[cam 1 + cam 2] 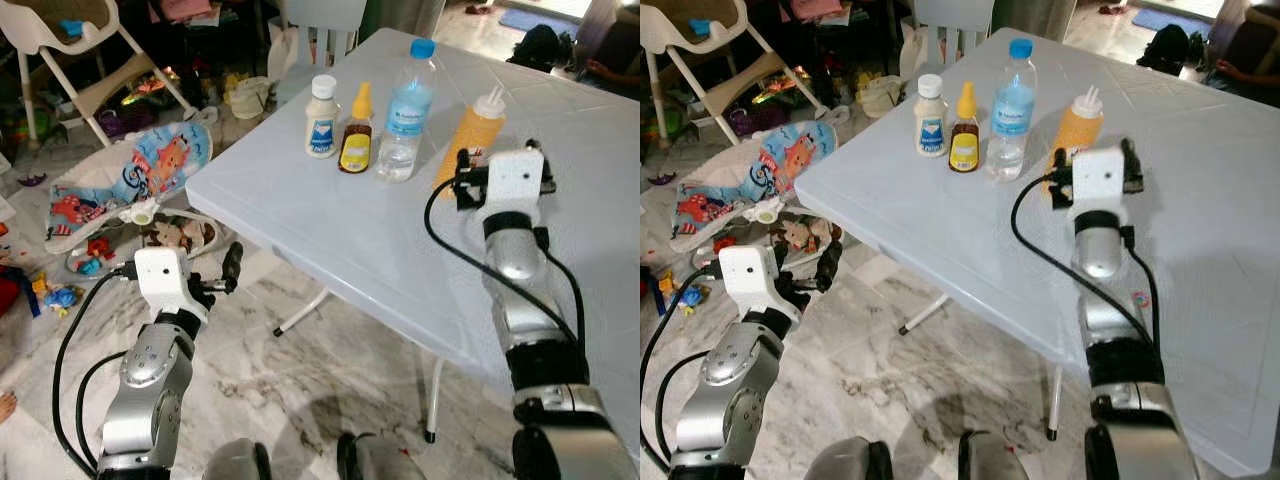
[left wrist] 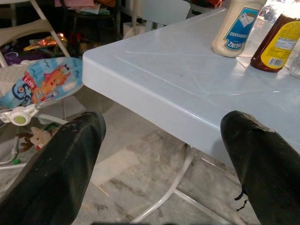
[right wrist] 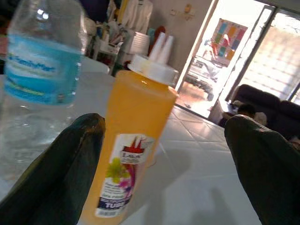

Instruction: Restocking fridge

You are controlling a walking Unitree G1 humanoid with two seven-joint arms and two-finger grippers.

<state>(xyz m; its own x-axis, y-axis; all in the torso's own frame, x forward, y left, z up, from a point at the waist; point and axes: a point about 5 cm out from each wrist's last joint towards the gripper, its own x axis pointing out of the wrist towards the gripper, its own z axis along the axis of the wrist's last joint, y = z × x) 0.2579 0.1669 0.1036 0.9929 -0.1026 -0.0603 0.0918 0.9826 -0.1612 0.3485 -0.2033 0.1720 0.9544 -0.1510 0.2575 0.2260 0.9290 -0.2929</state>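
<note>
Right wrist view shows the right tool (image 3: 164, 154) open before the orange squeeze bottle (image 3: 131, 140) on the counter (image 1: 330, 230), nothing yet picked, left tool (image 2: 164, 159) open too.

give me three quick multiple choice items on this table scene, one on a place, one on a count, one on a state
1. The right gripper is nearest which container?
A. mayonnaise bottle
B. orange squeeze bottle
C. brown sauce bottle

2. How many containers stand on the table?
A. two
B. six
C. four

3. The left gripper is:
A. open, holding nothing
B. shut on a bottle
C. resting on the tabletop

Answers: 1 B, the orange squeeze bottle sits between its fingers' line of sight. 2 C, four stand in a row. 3 A, its fingers are spread beside the table edge.
</note>
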